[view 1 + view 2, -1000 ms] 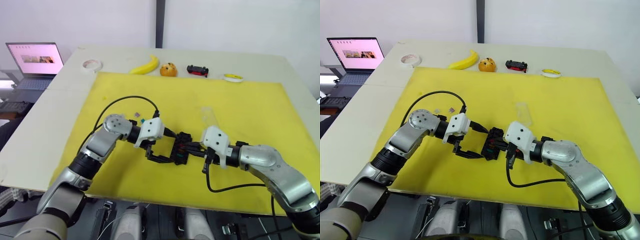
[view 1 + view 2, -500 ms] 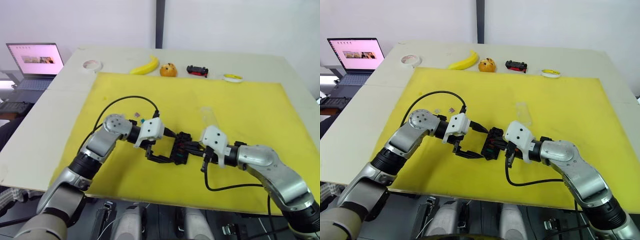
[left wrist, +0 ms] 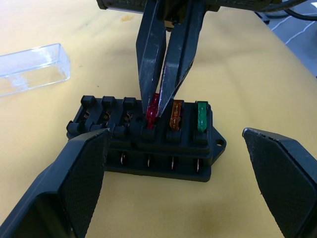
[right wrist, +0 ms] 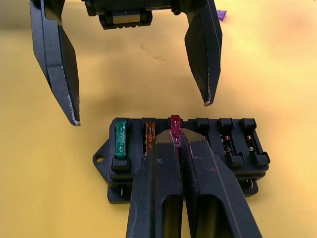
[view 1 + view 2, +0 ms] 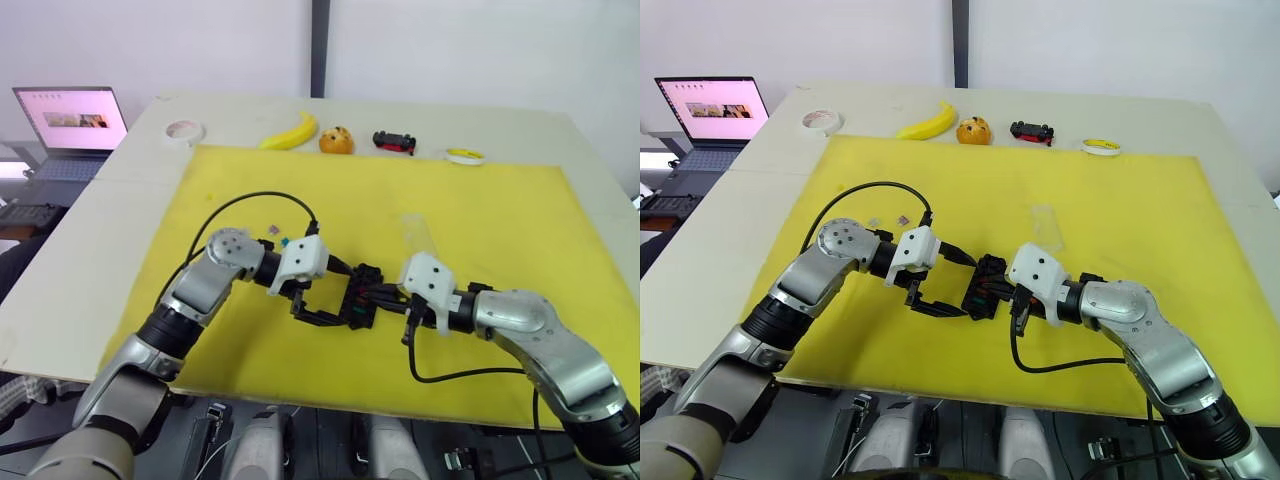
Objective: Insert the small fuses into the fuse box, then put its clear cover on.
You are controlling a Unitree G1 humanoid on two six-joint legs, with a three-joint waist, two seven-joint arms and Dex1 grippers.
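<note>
The black fuse box (image 3: 143,144) lies on the yellow mat (image 5: 500,220), between my two grippers. A green fuse (image 3: 201,116) and an orange fuse (image 3: 175,114) sit in its first two slots. My right gripper (image 4: 176,136) is shut on a red fuse (image 3: 152,110), which stands upright in the third slot. My left gripper (image 5: 345,297) is open, its fingers (image 3: 74,188) spread on the left side of the box without touching it. The clear cover (image 3: 32,67) lies empty on the mat just beyond the box. Two loose fuses, purple (image 5: 274,230) and teal (image 5: 285,241), rest by my left wrist.
Along the table's far edge stand a white tape roll (image 5: 184,130), a banana (image 5: 291,131), an orange fruit (image 5: 337,139), a black-and-red toy car (image 5: 395,140) and a yellow tape roll (image 5: 466,155). A laptop (image 5: 70,120) sits at the far left.
My right arm has stayed almost still at the fuse box with the red fuse. The left arm has held still.
</note>
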